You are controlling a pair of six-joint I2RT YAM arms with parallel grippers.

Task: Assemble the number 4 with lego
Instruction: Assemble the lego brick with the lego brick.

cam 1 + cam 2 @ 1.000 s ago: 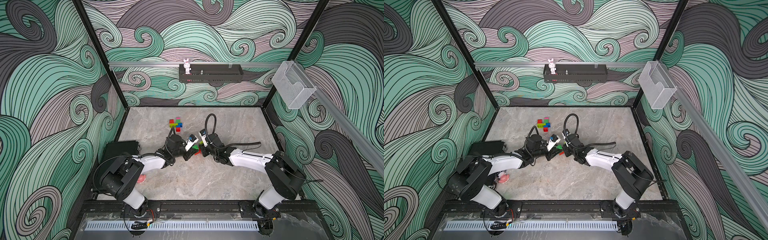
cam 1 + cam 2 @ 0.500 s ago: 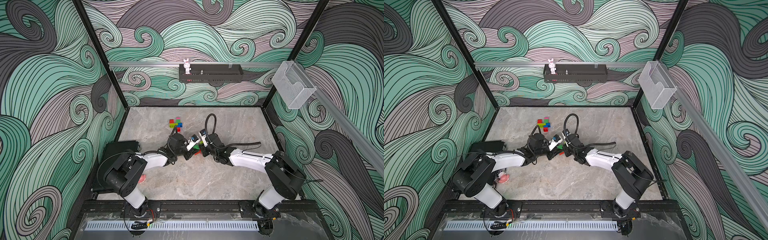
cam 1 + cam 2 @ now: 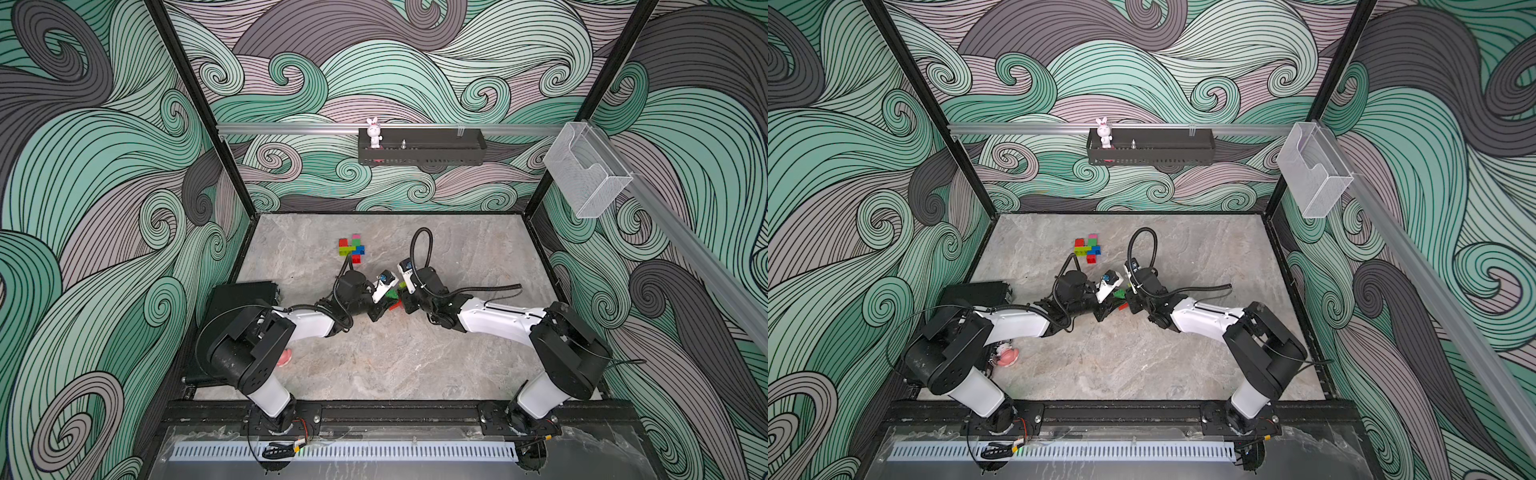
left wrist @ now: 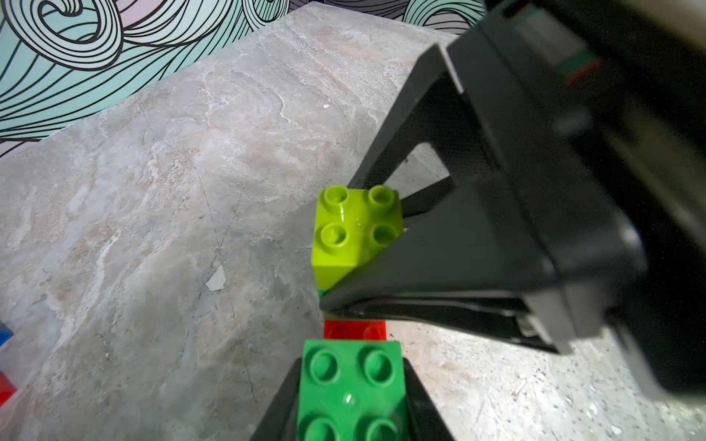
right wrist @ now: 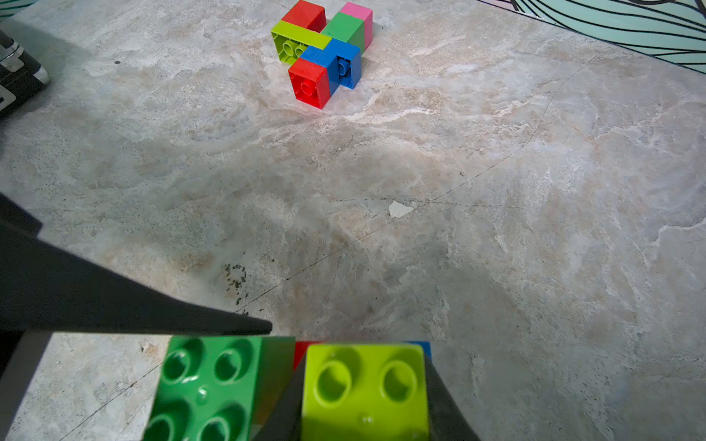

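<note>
Left wrist view, nearest first: the left gripper (image 4: 351, 420) is clamped on a dark green brick (image 4: 351, 382), studs up. Just beside it, the right gripper (image 5: 363, 412) is clamped on a lime brick (image 5: 365, 382). A red brick (image 4: 355, 330) shows between the two, but I cannot tell whether it is joined to either. Both held bricks are well apart from the brick cluster (image 3: 352, 249), on the robot's side of it. Farther off, that cluster lies on the tabletop (image 3: 457, 249). It has six joined bricks: two red, one lime, one dark green, one blue, one pink. I judge the 4 roughly half built, with the held pieces not yet added to the cluster.
</note>
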